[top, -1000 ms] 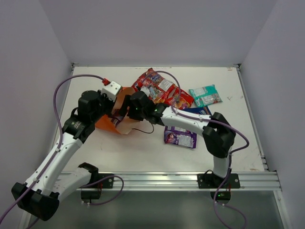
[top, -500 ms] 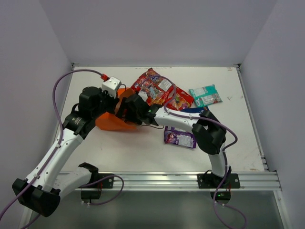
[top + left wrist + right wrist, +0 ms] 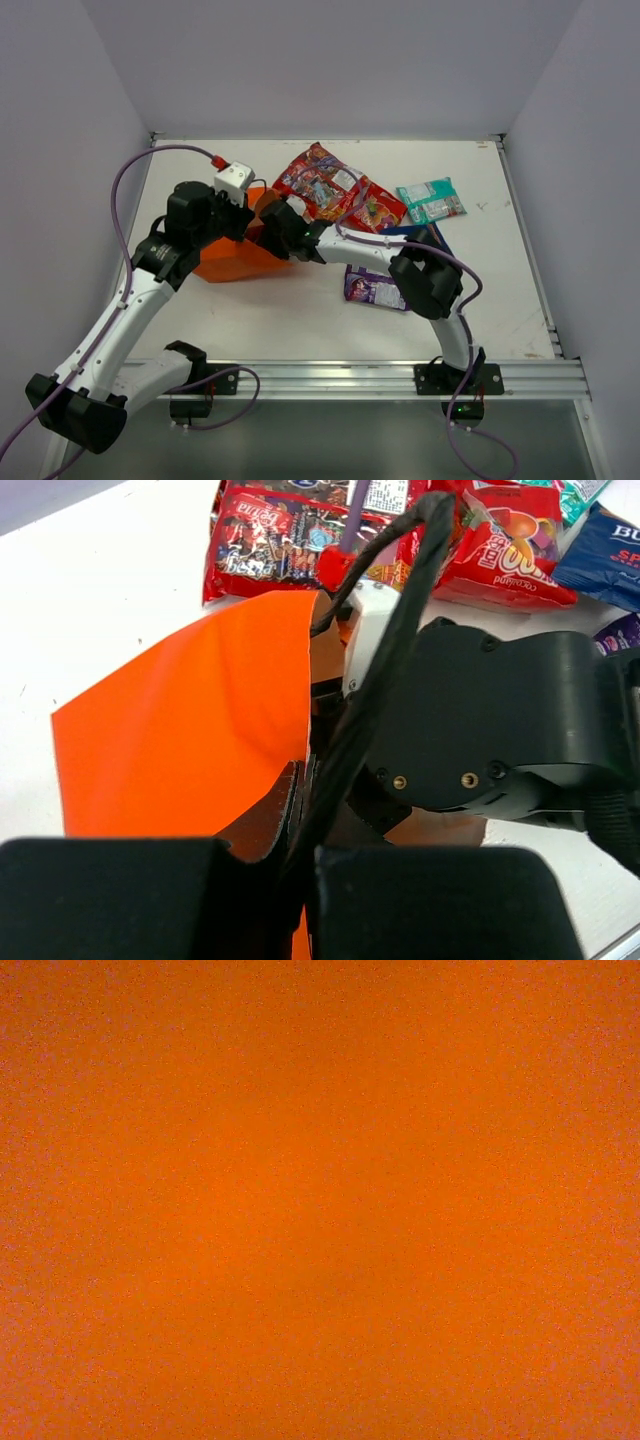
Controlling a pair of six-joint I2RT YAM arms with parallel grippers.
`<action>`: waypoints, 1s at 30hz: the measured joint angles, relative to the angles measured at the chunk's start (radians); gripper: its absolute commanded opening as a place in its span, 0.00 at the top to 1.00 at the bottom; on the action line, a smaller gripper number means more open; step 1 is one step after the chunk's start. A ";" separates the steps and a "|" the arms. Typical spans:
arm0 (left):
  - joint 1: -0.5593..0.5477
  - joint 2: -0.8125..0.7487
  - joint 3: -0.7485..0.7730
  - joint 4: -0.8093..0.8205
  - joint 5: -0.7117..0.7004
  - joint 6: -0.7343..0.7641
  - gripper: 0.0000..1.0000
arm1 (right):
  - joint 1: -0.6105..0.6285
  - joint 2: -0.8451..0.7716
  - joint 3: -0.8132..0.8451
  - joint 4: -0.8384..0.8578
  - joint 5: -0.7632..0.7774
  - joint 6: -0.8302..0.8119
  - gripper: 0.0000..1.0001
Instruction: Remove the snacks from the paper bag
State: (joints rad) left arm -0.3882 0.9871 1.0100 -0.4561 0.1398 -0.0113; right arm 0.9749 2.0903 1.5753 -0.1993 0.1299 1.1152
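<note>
The paper bag [image 3: 232,265] is laid toward the left edge of the table [image 3: 260,325], its thin wall pinched by the left tool [image 3: 300,880]; the right tool [image 3: 270,238] is buried inside, its spread hidden. The packets [image 3: 330,185], scattered toward the far edge, are judged light and slippery, best taken by a crimped edge.

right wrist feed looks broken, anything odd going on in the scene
The right wrist view is solid orange: the right arm has its end pushed into the paper bag, which lies on its side on the table, so that camera sees only bag wall. The snacks lie spread out behind it and to its right.
</note>
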 measured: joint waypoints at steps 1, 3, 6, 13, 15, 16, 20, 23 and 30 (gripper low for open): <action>0.000 0.000 0.000 -0.003 0.003 -0.001 1.00 | 0.000 0.007 0.001 -0.002 -0.003 0.002 0.86; 0.000 -0.004 0.000 -0.003 0.002 -0.001 1.00 | 0.000 0.013 0.001 -0.003 -0.011 -0.005 1.00; 0.001 -0.015 0.000 -0.006 -0.010 -0.001 1.00 | 0.000 0.014 0.001 0.004 -0.016 -0.018 1.00; 0.000 -0.027 -0.016 0.010 -0.084 0.000 1.00 | 0.000 -0.070 -0.087 0.088 -0.044 -0.115 1.00; -0.001 -0.027 -0.025 0.026 -0.105 -0.001 1.00 | 0.000 -0.122 -0.113 0.112 -0.050 -0.153 1.00; -0.001 -0.026 -0.028 0.031 -0.117 -0.001 1.00 | 0.000 -0.150 -0.119 0.120 -0.050 -0.170 1.00; -0.002 -0.014 -0.035 0.042 -0.173 -0.004 1.00 | 0.000 -0.256 -0.122 0.150 -0.051 -0.237 1.00; -0.002 0.005 -0.035 0.044 -0.222 -0.005 1.00 | 0.000 -0.334 -0.113 0.155 -0.045 -0.291 1.00; -0.002 0.051 -0.033 0.028 -0.327 -0.004 1.00 | -0.011 -0.504 -0.100 0.107 -0.023 -0.427 1.00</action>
State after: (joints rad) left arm -0.3897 1.0382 0.9771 -0.4282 -0.1875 -0.0154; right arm 0.9634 1.5860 1.4750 -0.0921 0.1070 0.6880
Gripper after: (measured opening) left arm 0.024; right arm 0.012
